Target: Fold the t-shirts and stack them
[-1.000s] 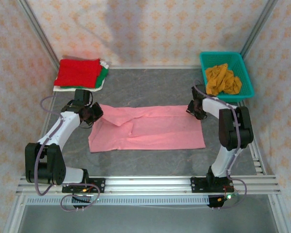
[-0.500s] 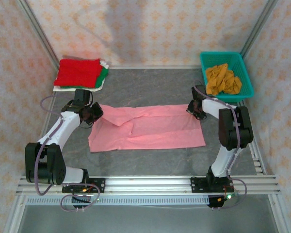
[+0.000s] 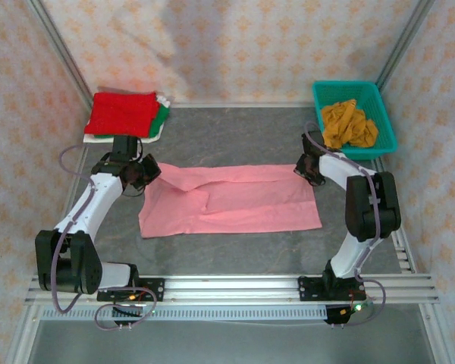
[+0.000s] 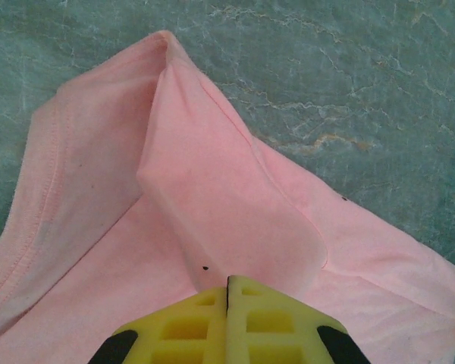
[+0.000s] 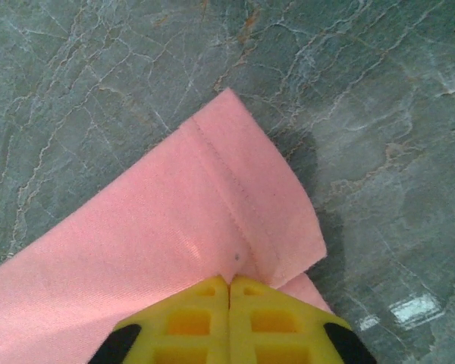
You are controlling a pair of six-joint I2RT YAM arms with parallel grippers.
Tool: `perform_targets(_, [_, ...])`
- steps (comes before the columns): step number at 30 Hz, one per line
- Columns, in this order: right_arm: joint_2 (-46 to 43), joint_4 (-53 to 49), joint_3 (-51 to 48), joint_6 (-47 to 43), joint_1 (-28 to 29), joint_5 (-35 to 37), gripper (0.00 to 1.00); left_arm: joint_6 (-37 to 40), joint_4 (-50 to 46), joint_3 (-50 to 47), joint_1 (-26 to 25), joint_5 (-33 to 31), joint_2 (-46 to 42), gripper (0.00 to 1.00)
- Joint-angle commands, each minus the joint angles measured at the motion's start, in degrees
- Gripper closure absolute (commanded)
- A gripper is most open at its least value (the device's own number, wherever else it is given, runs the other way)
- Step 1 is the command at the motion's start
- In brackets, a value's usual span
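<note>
Mid-table, pink t-shirt lies spread out; left gripper is pinched onto its 10 o'clock corner, right gripper clamped on the 2 o'clock one, probably so the far edge folds over evenly.

A grey marbled table lies in the middle. Beige walls printed with small orange flowers enclose it: the left wall at 9 o'clock, the back wall at 12 and the right wall at 3. Slanted metal posts rise at 11 and 1 o'clock. A silver rail runs along 6 o'clock. A small glare shines on the tabletop.
</note>
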Motion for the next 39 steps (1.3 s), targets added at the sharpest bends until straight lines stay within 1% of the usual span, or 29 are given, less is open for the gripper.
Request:
perform_targets(1, [-1.6,-2.6,-0.1,-1.0,-0.4,3.1,0.82,-0.3,-2.6,1.6,0.3,0.0,-1.0,1.0])
perform_targets(3, [-1.1,-2.4,-0.2,-1.1,-0.6,3.4,0.82,-0.3,-2.7,1.7,0.3,0.0,-0.6,1.0])
perform_targets(4, [-0.9,-2.2,-0.3,-1.1,-0.6,3.5,0.83,-0.2,-2.6,1.7,0.3,0.0,-0.5,1.0])
perform_targets(6, [-0.2,-1.5,-0.7,-1.1,-0.8,3.3,0.91,-0.2,-2.4,1.6,0.3,-0.2,-0.3,1.0])
perform_targets(7, [0.0,-1.0,-1.0,-1.1,-0.9,3.1,0.91,-0.1,-2.4,1.5,0.3,-0.2,-0.3,1.0])
perform_targets(8, [0.4,-0.7,-1.2,-1.2,-1.0,2.8,0.87,0.0,-2.4,1.5,0.3,-0.1,-0.2,1.0])
perform_targets(9, [0.8,-1.0,-1.2,-1.1,-1.2,2.8,0.77,0.1,-2.4,1.5,0.3,-0.1,-0.2,1.0])
perform_targets(10, [0.9,-1.0,-1.3,-1.0,-1.4,3.0,0.72,0.1,-2.5,1.4,0.3,-0.1,-0.2,1.0])
perform_targets(13, [0.4,0.6,-2.9,-1.1,-2.2,3.1,0.67,0.3,-2.5,1.3,0.3,-0.4,-0.1,1.0])
perform_targets(17, [0.5,2.4,-4.1,-1.9,-3.9,1.4,0.64,0.4,-2.5,1.2,0.3,-0.6,0.0,1.0])
perform_targets(20, [1.5,3.0,-3.8,-3.0,-4.0,0.2,0.63,0.5,-2.3,1.1,0.3,-0.7,0.1,1.0])
perform_targets(28, [2.3,8.9,-5.0,-3.8,-4.0,-3.8,0.61,0.5,-1.7,0.4,0.3,-0.4,0.3,1.0])
perform_targets(34, [2.5,8.6,-4.3,-4.3,-4.0,-2.6,0.68,0.7,-1.9,-0.1,0.3,-1.5,-0.1,1.0])
perform_targets(37, [2.1,8.6,-4.4,-4.2,-4.1,-1.7,0.65,0.5,-1.5,-0.4,0.4,-1.3,-0.1,1.0])
perform_targets(39, [1.9,9.6,-4.8,-4.1,-4.1,-1.6,0.65,0.6,-1.3,-0.4,0.4,-1.1,0.1,1.0])
